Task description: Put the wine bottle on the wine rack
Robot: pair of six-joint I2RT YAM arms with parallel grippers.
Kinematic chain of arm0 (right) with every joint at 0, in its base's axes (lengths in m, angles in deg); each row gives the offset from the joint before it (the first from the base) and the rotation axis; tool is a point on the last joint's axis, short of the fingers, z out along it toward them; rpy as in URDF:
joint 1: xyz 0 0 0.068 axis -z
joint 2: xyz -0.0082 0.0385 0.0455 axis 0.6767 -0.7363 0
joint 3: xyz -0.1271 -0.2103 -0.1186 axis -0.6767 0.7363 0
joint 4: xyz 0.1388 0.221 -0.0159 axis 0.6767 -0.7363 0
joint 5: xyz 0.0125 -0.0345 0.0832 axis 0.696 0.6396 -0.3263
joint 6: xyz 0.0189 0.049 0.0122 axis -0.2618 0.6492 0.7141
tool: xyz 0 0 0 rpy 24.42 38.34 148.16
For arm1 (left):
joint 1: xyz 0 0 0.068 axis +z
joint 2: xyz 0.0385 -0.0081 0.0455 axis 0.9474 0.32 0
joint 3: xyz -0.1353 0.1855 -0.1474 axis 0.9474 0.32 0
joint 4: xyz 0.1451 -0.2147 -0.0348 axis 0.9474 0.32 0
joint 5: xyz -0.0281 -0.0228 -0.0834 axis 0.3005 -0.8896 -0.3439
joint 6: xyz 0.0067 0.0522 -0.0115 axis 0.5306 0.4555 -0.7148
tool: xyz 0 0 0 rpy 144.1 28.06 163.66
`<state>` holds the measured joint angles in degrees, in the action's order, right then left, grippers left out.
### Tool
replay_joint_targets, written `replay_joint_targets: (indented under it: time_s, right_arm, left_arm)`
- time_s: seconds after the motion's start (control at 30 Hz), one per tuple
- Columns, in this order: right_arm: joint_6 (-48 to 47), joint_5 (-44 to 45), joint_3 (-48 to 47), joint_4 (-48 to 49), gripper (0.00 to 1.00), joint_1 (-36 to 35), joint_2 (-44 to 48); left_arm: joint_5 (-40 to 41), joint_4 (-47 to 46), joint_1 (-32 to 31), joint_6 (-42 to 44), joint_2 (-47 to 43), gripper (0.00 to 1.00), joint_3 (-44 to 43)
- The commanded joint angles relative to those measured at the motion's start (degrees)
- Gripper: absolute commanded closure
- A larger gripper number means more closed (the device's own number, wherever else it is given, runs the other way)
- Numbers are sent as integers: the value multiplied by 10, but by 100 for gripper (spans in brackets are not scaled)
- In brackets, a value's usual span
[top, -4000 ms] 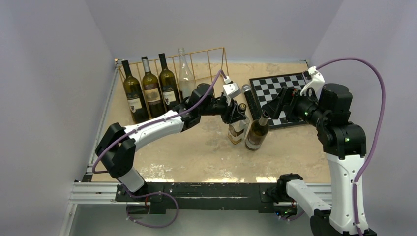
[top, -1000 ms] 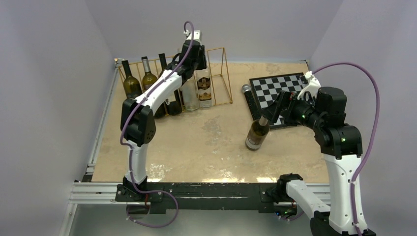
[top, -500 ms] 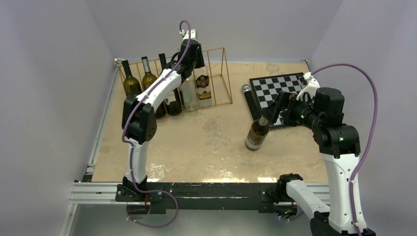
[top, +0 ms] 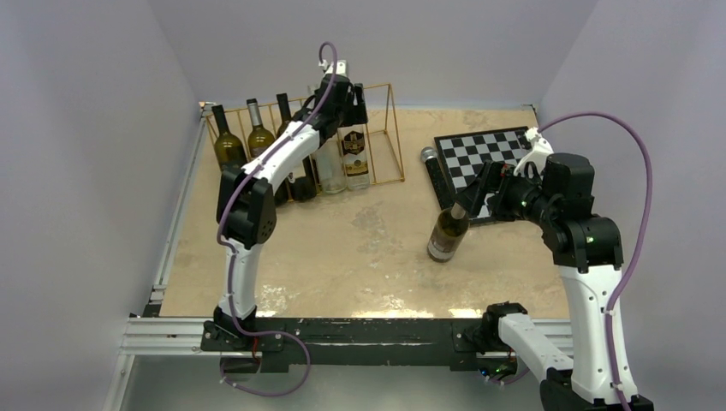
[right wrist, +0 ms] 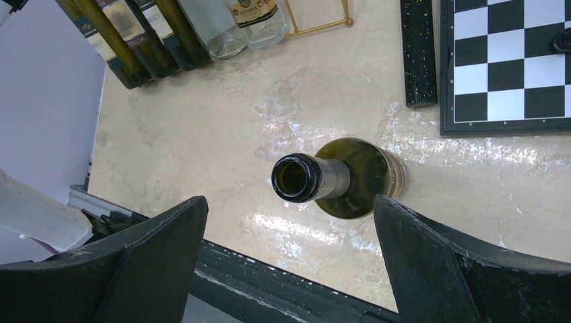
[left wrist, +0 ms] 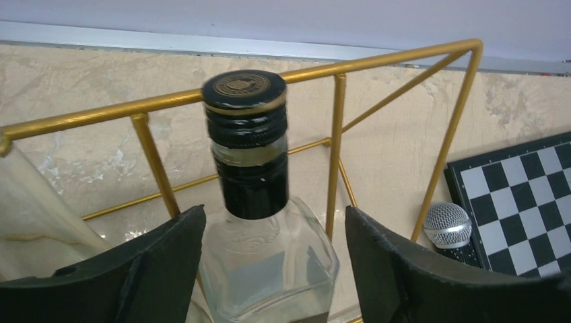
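So the left gripper [left wrist: 275, 217] has its jaws apart, one on either side of the clear bottle [left wrist: 246, 134] and not touching it. That bottle stands upright in the gold wine rack [left wrist: 377, 62]. The right gripper [right wrist: 289, 203] is spread wide around the neck of an uncorked green wine bottle [right wrist: 357, 178] – it's upright on the table [right wrist: 202, 134], near the chessboard [right wrist: 512, 60].

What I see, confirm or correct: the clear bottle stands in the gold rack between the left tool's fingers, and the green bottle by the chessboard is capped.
One error: the green bottle by the chessboard is uncapped, its mouth open, as the right wrist view shows. The clear bottle does stand in the gold rack between the fingers of the left tool.
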<state>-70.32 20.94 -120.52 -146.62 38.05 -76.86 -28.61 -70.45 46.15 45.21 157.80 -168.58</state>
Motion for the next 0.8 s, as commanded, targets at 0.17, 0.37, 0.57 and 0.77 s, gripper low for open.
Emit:
replay_joint_targets:
  time_s: [0.17, 0.37, 0.57, 0.77]
  right_arm:
    - [-28, 14, 9, 38, 1, 1, 23]
    - [-63, 4, 35, 67, 1, 0, 37]
    - [-79, 18, 117, 158, 6, -6, 79]
    - [-99, 32, 192, 252, 12, -42, 135]
  left_arm:
    - [-4, 21, 0, 8, -54, 1, -11]
    - [-19, 12, 0, 3, -113, 1, 7]
    - [-54, 5, 0, 11, -201, 1, 53]
    - [-93, 6, 1, 36, -298, 1, 111]
